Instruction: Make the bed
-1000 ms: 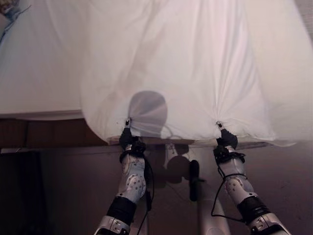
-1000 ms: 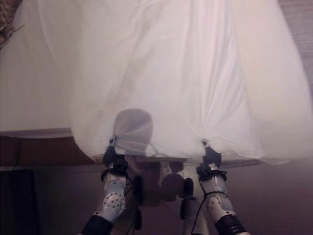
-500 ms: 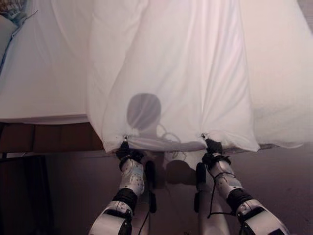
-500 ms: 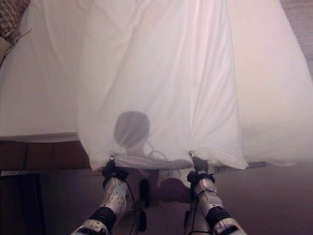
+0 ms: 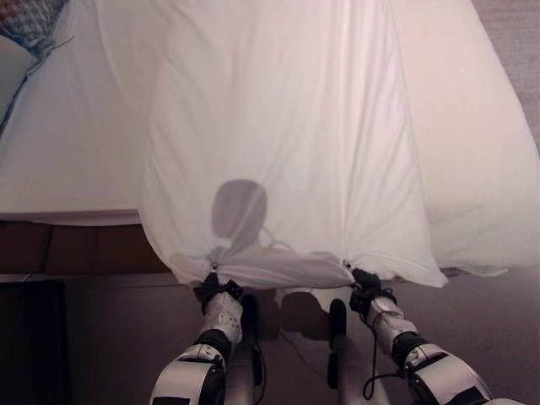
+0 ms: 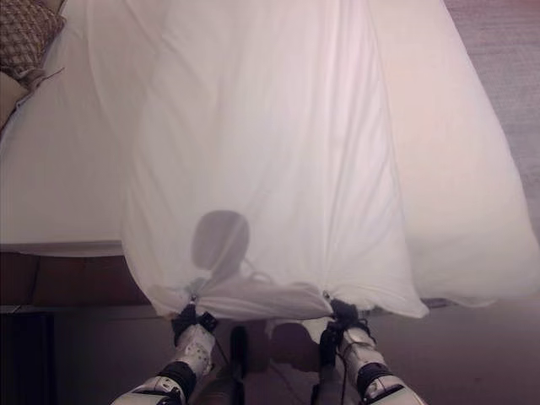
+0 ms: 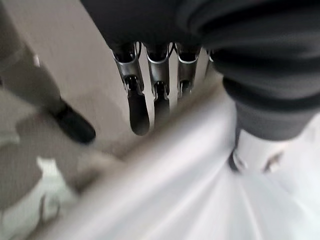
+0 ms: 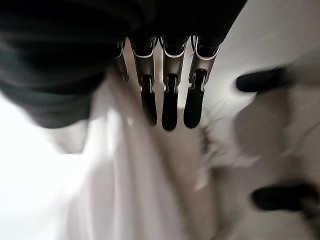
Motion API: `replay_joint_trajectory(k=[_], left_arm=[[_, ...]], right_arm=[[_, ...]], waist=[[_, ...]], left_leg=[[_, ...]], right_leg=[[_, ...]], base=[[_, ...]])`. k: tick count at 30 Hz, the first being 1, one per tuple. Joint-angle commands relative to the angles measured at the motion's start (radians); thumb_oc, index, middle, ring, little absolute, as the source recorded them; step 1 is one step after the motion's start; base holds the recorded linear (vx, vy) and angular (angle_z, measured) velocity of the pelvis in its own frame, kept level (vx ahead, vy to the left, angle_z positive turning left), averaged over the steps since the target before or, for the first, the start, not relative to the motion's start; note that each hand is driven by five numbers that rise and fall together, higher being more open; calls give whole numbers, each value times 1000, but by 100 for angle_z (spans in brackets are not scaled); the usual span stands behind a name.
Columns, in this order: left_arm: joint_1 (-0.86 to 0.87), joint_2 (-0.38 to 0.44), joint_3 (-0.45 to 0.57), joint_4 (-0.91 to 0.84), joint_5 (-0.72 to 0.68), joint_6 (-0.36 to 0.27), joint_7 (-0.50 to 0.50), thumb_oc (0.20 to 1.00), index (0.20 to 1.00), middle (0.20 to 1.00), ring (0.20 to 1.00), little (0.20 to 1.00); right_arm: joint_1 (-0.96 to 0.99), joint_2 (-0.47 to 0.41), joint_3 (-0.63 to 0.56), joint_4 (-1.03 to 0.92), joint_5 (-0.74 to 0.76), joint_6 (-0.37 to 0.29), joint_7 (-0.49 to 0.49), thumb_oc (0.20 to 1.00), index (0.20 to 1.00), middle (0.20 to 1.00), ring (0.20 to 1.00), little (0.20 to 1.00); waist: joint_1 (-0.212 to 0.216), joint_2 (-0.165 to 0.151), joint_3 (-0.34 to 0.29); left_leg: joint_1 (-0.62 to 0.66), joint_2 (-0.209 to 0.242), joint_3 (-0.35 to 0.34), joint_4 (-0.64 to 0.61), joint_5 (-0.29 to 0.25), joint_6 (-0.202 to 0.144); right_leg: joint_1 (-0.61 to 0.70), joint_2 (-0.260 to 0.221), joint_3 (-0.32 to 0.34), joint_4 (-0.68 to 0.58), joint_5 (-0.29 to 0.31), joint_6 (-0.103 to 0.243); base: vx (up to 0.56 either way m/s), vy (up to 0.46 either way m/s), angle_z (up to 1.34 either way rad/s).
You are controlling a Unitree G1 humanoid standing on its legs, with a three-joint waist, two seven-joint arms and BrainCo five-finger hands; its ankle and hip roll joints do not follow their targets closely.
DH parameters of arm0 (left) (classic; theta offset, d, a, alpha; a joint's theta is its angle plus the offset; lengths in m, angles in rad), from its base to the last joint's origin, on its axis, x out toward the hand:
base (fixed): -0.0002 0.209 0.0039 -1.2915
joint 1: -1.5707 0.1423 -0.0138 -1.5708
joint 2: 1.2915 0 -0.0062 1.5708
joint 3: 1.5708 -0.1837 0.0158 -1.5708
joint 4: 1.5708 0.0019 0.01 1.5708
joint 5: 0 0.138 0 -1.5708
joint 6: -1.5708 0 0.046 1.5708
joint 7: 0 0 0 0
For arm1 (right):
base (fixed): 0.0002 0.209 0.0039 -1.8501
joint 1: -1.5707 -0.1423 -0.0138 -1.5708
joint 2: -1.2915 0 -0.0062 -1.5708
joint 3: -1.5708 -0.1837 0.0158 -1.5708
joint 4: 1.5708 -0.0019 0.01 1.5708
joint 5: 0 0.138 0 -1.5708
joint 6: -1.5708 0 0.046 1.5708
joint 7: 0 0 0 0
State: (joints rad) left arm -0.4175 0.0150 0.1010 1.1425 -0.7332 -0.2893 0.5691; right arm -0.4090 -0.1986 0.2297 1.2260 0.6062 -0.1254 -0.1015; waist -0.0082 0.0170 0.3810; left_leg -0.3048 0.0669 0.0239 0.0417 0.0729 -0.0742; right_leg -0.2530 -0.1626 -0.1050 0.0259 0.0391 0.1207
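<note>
A white duvet (image 5: 278, 126) lies along the bed (image 5: 67, 152), and its near edge hangs past the foot of the mattress. My left hand (image 5: 218, 291) and right hand (image 5: 364, 285) each pinch a bunched point of that edge, with a slack fold sagging between them. Folds fan out from both grips. In the left wrist view the cloth (image 7: 175, 190) runs between the fingers (image 7: 140, 107) and the thumb. The right wrist view shows the cloth (image 8: 125, 190) gathered beside that hand's fingers (image 8: 170, 107).
A patterned pillow (image 6: 25, 34) sits at the far left corner of the bed. The brown bed frame (image 5: 76, 245) shows under the mattress on the left. Carpeted floor (image 5: 506, 312) lies to the right and below the bed's foot.
Both hands have drawn back toward me and closer together, pulling the duvet's edge further off the foot of the bed. The view has also shifted.
</note>
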Motion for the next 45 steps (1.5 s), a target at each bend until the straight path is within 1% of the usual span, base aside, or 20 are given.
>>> replay_joint_trajectory(k=[1,2,7,8,9,11,14,17,19,20,22,24,28,29,32,36,38,39,40,45], left_arm=[[110,87,58,105,-54,0,43,1000,1000,1000,1000,1000],[139,77,16,75,-21,4,10,1000,1000,1000,1000,1000],[197,74,-53,2,44,-10,-27,1000,1000,1000,1000,1000],[237,98,-123,-58,175,-1,-51,1000,1000,1000,1000,1000],[253,107,-158,-82,227,7,-52,1000,1000,1000,1000,1000],[309,174,-314,-205,519,29,-81,1000,1000,1000,1000,1000],[344,201,-288,-194,530,1,-73,1000,1000,1000,1000,1000],[349,290,-380,-355,634,-69,-159,1000,1000,1000,1000,1000],[354,314,-398,-395,626,-88,-204,1000,1000,1000,1000,1000],[339,362,-452,-453,563,-114,-355,1000,1000,1000,1000,1000],[294,419,-528,-524,509,-122,-511,1000,1000,1000,1000,1000],[214,458,-600,-594,467,-134,-606,1000,1000,1000,1000,1000],[111,484,-644,-654,401,-120,-690,1000,1000,1000,1000,1000],[-1,512,-701,-668,393,-108,-733,1000,1000,1000,1000,1000],[-159,464,-752,-609,320,-82,-777,1000,1000,1000,1000,1000],[-292,411,-751,-520,284,-82,-755,1000,1000,1000,1000,1000],[-386,393,-731,-438,319,-97,-688,1000,1000,1000,1000,1000],[-386,393,-731,-438,319,-97,-688,1000,1000,1000,1000,1000],[-435,375,-710,-375,334,-103,-630,1000,1000,1000,1000,1000],[-590,391,-718,-242,400,-107,-522,1000,1000,1000,1000,1000]], right_arm=[[151,12,-9,36,-19,27,0,1000,1000,1000,1000,1000],[161,5,-8,20,-20,21,11,1000,1000,1000,1000,1000],[176,-3,-13,-15,-8,-4,22,1000,1000,1000,1000,1000],[189,-12,-13,-53,-3,-30,31,1000,1000,1000,1000,1000],[192,-16,-14,-64,0,-37,29,1000,1000,1000,1000,1000],[205,-26,-13,-116,-13,-65,26,1000,1000,1000,1000,1000],[218,-38,21,-179,-72,-93,15,1000,1000,1000,1000,1000],[240,-77,69,-337,-120,-126,40,1000,1000,1000,1000,1000],[247,-87,80,-380,-117,-125,51,1000,1000,1000,1000,1000],[244,-124,111,-458,-105,-134,100,1000,1000,1000,1000,1000],[222,-168,145,-526,-76,-151,169,1000,1000,1000,1000,1000],[158,-204,190,-541,-95,-162,205,1000,1000,1000,1000,1000],[68,-226,236,-560,-89,-149,258,1000,1000,1000,1000,1000],[-11,-251,271,-562,-52,-134,310,1000,1000,1000,1000,1000],[-137,-232,318,-516,7,-96,347,1000,1000,1000,1000,1000],[-267,-196,322,-453,85,-80,332,1000,1000,1000,1000,1000],[-381,-170,302,-396,151,-75,302,1000,1000,1000,1000,1000],[-381,-170,302,-396,151,-75,302,1000,1000,1000,1000,1000],[-457,-147,288,-348,202,-67,276,1000,1000,1000,1000,1000],[-647,-118,304,-210,262,-52,249,1000,1000,1000,1000,1000]], waist=[[35,-42,-9],[37,-35,-9],[41,-26,-9],[44,-23,-4],[44,-20,-2],[47,-17,7],[49,-18,4],[46,-23,10],[45,-24,10],[41,-25,13],[34,-25,14],[27,-23,22],[22,-23,32],[20,-21,46],[15,-18,71],[7,-21,85],[8,-26,94],[8,-26,93],[10,-30,90],[10,-44,112]], left_leg=[[-38,10,-15,-38,38,-30],[-33,10,-22,-43,42,-30],[-29,10,-26,-43,41,-28],[-33,8,-27,-33,39,-26],[-36,6,-29,-29,38,-26],[-38,5,-31,-19,32,-25],[-44,6,-28,-13,27,-25],[-47,8,-28,-5,23,-26],[-49,7,-29,-6,23,-26],[-54,7,-28,-1,22,-26],[-58,8,-24,3,19,-25],[-62,7,-19,14,12,-25],[-86,5,-16,34,9,-22],[-113,4,-16,54,7,-23],[-182,-3,-21,113,6,-29],[-279,-13,-31,202,-14,-29],[-371,-13,-24,292,-33,-33],[-372,-13,-24,292,-33,-33],[-423,-11,-20,344,-51,-29],[-515,-7,-11,476,-91,-30]], right_leg=[[-71,-55,12,-39,96,44],[-67,-55,7,-37,93,44],[-56,-57,0,-46,95,46],[-55,-58,-3,-43,93,47],[-57,-58,-3,-40,92,47],[-56,-57,-2,-35,88,50],[-59,-57,-1,-34,85,52],[-62,-56,0,-24,79,55],[-66,-56,2,-22,78,55],[-74,-56,6,-13,74,55],[-85,-57,12,-1,69,56],[-100,-55,22,17,64,56],[-139,-53,33,46,60,55],[-174,-52,38,79,51,54],[-242,-47,46,144,32,47],[-338,-50,54,230,14,44],[-437,-51,72,316,2,40],[-438,-51,72,317,2,40],[-492,-57,76,367,-14,36],[-592,-60,103,490,-38,29]], base=[[8,-39,13],[0,-19,10],[7,-13,0],[0,0,0],[0,0,0],[0,0,0],[17,-4,8],[5,-2,1],[0,0,0],[0,0,0],[0,0,0],[-26,34,-4],[-58,18,-11],[-102,3,-12],[-130,-7,-6],[-100,-2,10],[-107,25,17],[-47,24,7],[0,0,0],[-47,31,-4]])
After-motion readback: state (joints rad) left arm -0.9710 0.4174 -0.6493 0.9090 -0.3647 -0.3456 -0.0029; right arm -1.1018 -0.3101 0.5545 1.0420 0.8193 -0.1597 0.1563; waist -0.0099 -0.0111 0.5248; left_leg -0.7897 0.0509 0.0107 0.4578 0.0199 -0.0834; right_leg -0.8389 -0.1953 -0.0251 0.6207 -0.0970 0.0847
